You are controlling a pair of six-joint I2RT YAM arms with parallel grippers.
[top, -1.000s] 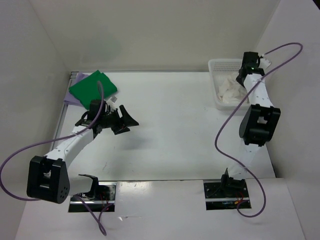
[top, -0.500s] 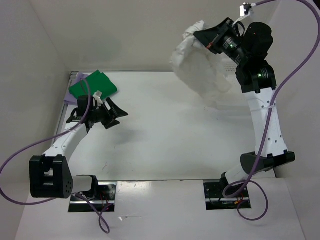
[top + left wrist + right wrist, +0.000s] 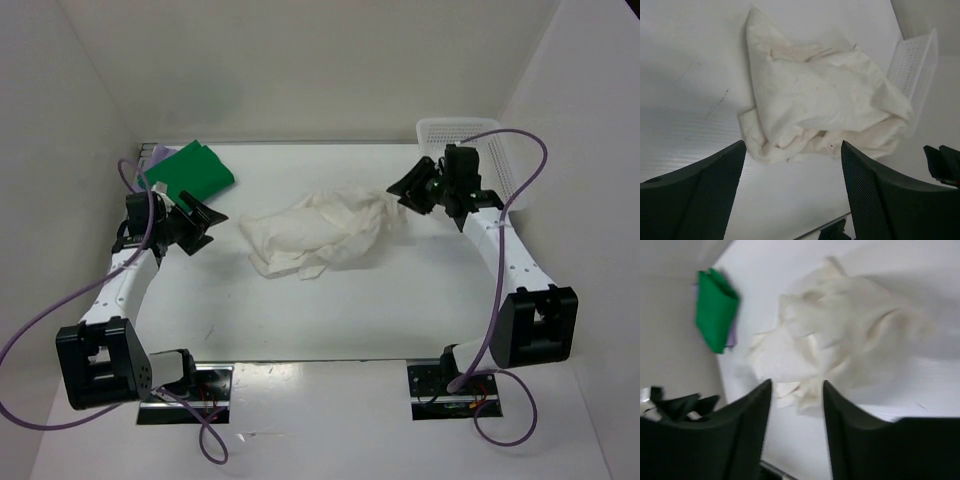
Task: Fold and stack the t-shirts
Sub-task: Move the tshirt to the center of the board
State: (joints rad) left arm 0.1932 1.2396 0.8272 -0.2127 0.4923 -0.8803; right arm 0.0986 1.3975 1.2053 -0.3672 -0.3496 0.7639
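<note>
I am seeing left gripper (image 3: 201,228) and right gripper (image 3: 404,196) both hanging apart, empty. Cream-white t-shirt (image 3: 320,232) is lying crumpled mid-frame. Risk: pinching several bunched layers and dragging the heap.

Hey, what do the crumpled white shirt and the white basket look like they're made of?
White shirt: soft matte cloth, probably cotton; it lies in limp creases.
Basket: stiff white plastic mesh, judging by regular holes and straight walls.

- The lavender shirt (image 3: 730,338) lies mostly hidden under the green shirt (image 3: 715,310); only a sliver shows.
- The white shirt (image 3: 840,325) is blurred in the right wrist view.
- The basket (image 3: 912,65) is partly hidden behind it.
</note>
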